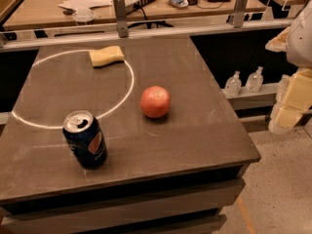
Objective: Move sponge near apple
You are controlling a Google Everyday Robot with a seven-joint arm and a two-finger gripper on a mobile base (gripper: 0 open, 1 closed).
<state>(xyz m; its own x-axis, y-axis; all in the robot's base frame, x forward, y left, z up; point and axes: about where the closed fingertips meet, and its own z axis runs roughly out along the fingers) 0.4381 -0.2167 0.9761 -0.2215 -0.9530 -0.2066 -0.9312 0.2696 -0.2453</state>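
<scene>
The hand (291,104) hangs at the right edge of the view, off the tabletop (204,130) and above the floor. It is open, and it holds nothing that can be seen. The apple (155,102) lies on the tabletop to the left of the hand, well apart from it. The sponge (106,56) lies flat still farther away, near the far left part, on a white circle line (132,77). A dark blue soda can (85,139) stands upright near the front left.
</scene>
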